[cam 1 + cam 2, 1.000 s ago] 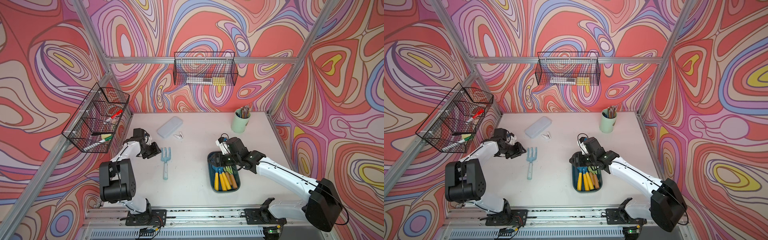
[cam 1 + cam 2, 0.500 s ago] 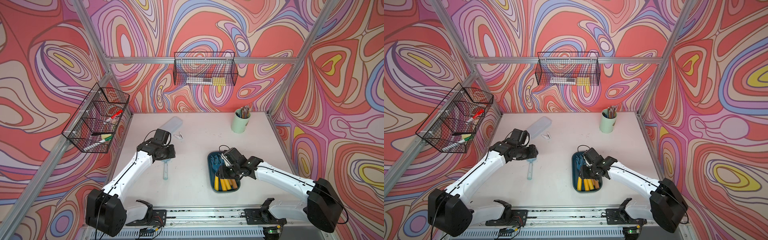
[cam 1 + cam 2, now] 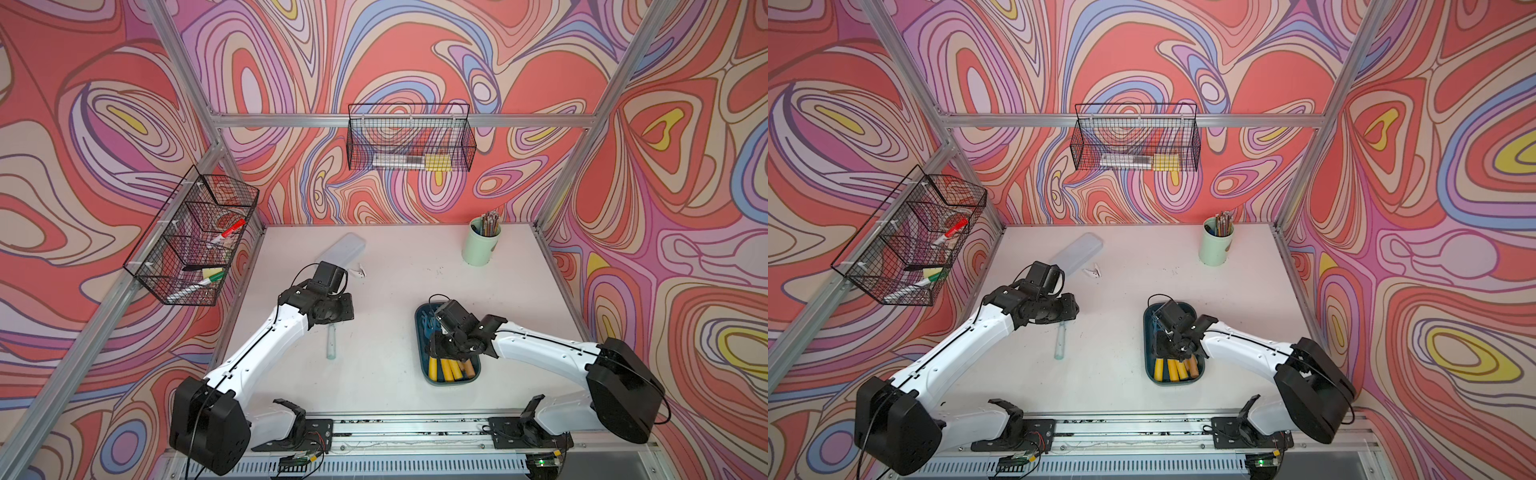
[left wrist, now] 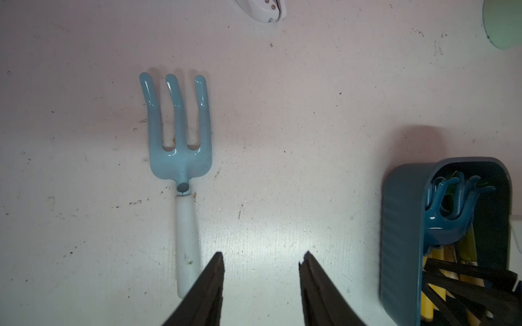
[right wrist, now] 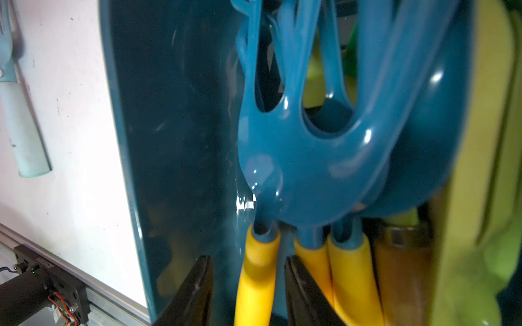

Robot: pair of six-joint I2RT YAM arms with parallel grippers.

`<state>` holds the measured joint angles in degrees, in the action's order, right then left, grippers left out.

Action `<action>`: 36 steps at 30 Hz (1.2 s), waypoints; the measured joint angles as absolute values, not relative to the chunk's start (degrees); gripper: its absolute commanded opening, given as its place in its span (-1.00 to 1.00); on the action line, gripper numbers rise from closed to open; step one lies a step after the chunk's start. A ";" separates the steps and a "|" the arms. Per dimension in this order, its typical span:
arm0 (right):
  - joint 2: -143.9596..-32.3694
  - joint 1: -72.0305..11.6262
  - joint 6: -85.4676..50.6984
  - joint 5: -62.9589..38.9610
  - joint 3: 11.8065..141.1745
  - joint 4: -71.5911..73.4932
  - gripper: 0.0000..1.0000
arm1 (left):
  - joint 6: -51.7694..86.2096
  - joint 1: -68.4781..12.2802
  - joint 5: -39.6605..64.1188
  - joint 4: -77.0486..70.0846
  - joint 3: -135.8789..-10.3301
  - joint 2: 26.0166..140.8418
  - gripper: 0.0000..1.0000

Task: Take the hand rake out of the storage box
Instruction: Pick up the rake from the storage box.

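The chief risk is a tangle: the right gripper (image 5: pixel 247 261) reaches down into the storage box (image 4: pixel 401 225), its fingers parted astride the leftmost yellow handle (image 5: pixel 257 271) with a sliver of space on one side, so nothing looks clamped yet. The other finger sits tight against the neighbouring yellow handles (image 5: pixel 347 271). If it pinches two at once, or the grip lands off-centre on that smooth round handle, the tool could twist or slip out on the lift. The glossy blue heads overlap closely, so hooked tines might drag a second tool up or tip the light box. The hand rake (image 5: pixel 296 169) lies inside the box by its left wall, handle toward the near edge and head toward the far end. It has a shiny dark-blue tined head on a short neck, and a rubbery-looking yellow grip. Which neck joins which head I cannot tell for sure. The left gripper (image 4: pixel 262 255) hangs open and empty over the table (image 4: pixel 310 113), just beside a pale blue hand fork (image 4: pixel 180 158) lying well left of the box.
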<state>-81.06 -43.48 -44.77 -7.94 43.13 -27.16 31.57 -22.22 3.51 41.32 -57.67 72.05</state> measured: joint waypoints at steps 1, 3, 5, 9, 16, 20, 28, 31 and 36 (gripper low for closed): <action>-81.65 -43.48 -45.12 -8.01 42.96 -26.39 -0.24 | 31.57 -22.37 3.62 41.32 -57.67 71.99 -0.05; -83.11 -43.59 -45.93 -8.12 42.74 -25.17 -0.32 | 31.55 -22.83 3.66 41.32 -57.67 71.90 -0.05; -83.68 -43.59 -46.65 -7.97 42.48 -24.53 -0.40 | 31.53 -23.24 3.68 41.32 -57.67 71.88 -0.05; -83.66 -43.59 -47.53 -7.07 42.04 -24.36 -0.69 | 31.55 -23.97 3.95 41.23 -57.67 71.75 -0.04; -81.80 -43.59 -47.88 -6.00 41.41 -24.71 -0.94 | 31.99 -24.67 6.15 38.30 -56.73 71.57 -0.03; -77.03 -43.59 -47.59 -5.21 40.80 -26.39 -1.00 | 32.42 -27.03 5.54 37.85 -57.08 71.85 -0.02; -69.89 -43.59 -45.01 -3.81 42.26 -31.20 -1.00 | 32.62 -31.86 6.74 37.19 -61.28 72.07 0.03; -68.84 -43.59 -43.13 -3.60 43.97 -33.61 -1.00 | 32.12 -31.86 9.30 36.56 -61.32 70.85 0.05; -67.24 -43.29 -39.55 -3.81 47.53 -36.75 -1.00 | 27.20 -31.86 12.23 36.56 -62.54 67.00 0.17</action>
<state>-67.24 -43.29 -39.55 -3.81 47.53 -36.75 27.20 -31.86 12.23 36.56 -62.54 67.00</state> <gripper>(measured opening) 0.195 0.568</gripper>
